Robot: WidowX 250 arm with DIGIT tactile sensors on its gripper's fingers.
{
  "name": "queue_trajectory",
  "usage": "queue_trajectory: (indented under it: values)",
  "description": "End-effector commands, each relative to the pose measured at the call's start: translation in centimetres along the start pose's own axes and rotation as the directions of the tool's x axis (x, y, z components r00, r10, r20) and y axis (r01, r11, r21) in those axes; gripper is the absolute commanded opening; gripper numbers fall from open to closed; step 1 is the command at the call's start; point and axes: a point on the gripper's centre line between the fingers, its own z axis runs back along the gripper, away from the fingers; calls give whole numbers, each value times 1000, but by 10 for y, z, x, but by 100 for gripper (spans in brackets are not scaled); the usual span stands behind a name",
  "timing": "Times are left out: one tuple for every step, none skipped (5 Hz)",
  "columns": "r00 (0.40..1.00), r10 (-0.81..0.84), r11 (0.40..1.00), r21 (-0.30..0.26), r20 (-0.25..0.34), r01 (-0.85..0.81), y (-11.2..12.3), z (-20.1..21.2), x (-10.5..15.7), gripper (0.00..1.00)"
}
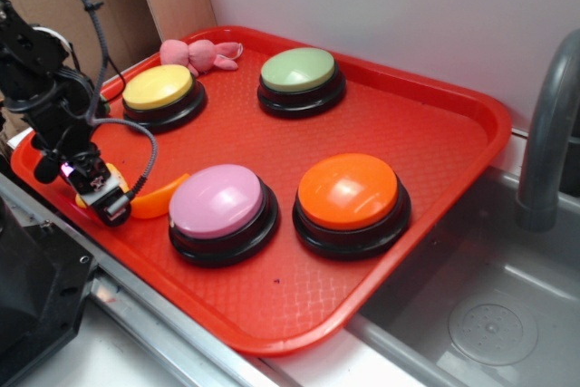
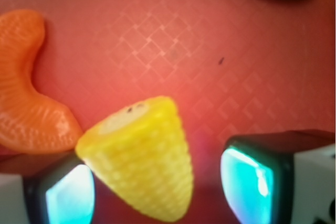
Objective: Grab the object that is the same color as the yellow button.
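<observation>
The small yellow ribbed corn piece (image 2: 144,156) lies on the red tray between my fingers, close against the left one, with a gap to the right one. In the exterior view the corn (image 1: 111,174) is mostly hidden behind my gripper (image 1: 101,195), which is low at the tray's left edge. My gripper (image 2: 157,190) is open around the corn. The yellow button (image 1: 159,88) with its black base stands at the tray's far left, behind the gripper.
An orange crescent slice (image 2: 26,103) touches the corn's left side; it also shows in the exterior view (image 1: 161,198). On the red tray (image 1: 435,124) stand pink (image 1: 220,203), orange (image 1: 349,192) and light green (image 1: 298,71) buttons, plus a pink plush toy (image 1: 199,53). A sink and faucet (image 1: 544,133) are right.
</observation>
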Motion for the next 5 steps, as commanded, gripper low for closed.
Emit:
queue_trajectory:
  values:
    - [999, 36, 999, 21, 11, -36, 6, 0, 5, 0]
    - [999, 45, 999, 14, -13, -44, 8, 2, 5, 0]
    - [995, 99, 995, 14, 3, -99, 8, 22, 10, 0]
    - [985, 170, 985, -6, 4, -170, 9, 53, 21, 0]
    - [968, 245, 969, -29, -51, -247, 5, 88, 44, 0]
